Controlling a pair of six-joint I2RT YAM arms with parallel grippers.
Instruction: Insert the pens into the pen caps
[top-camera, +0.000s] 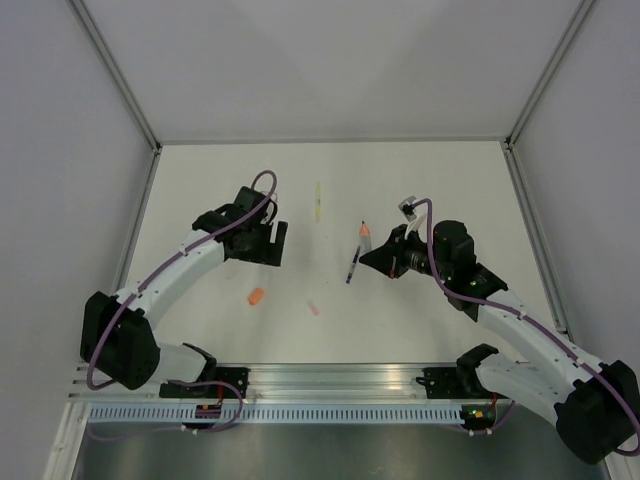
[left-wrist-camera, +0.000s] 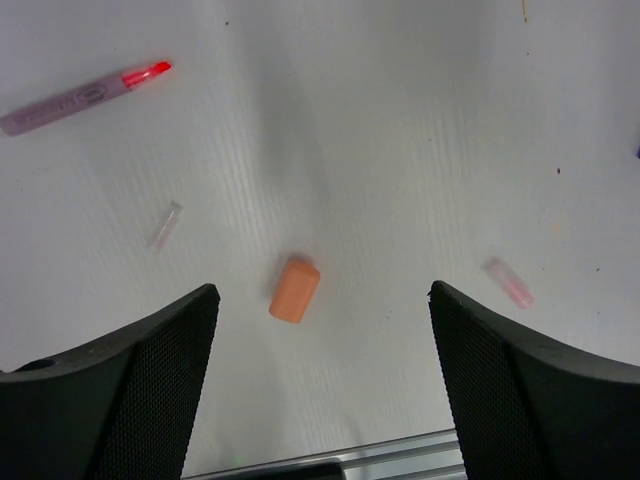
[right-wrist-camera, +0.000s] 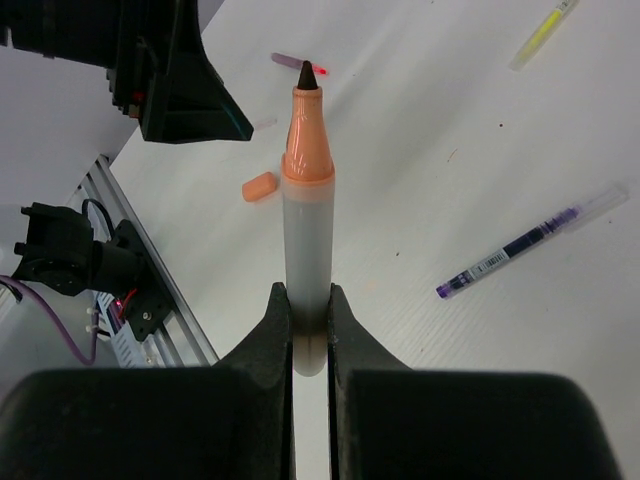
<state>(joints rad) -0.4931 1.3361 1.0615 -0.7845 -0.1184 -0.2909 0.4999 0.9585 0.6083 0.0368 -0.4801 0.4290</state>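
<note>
Right wrist view: the right hand (right-wrist-camera: 310, 312) is found clenched on the grey pen (right-wrist-camera: 307, 230), orange tip pointing away. The left hand (left-wrist-camera: 322, 295) is released above the counter (left-wrist-camera: 400, 150); the orange cap (left-wrist-camera: 295, 289) is seen lying between its jaws, the pale pink cap (left-wrist-camera: 510, 283) nearby.

On the desk (top-camera: 430, 200), the left cap (top-camera: 256, 296) lies near the front rail (top-camera: 330, 375), with the right cap (top-camera: 313, 308) close to its right and slightly nearer the rail. Behind the left cap and off to its right, the far pen (top-camera: 318, 201) lies farthest back, the middle pen (right-wrist-camera: 525, 247) nearer, and just beside that the held pen (right-wrist-camera: 307, 220) sits clamped in the right tool (right-wrist-camera: 307, 305). The left tool (top-camera: 276, 245) hangs over the desk behind the left cap, and the left pen (left-wrist-camera: 85, 97) lies behind and left of that cap.
</note>
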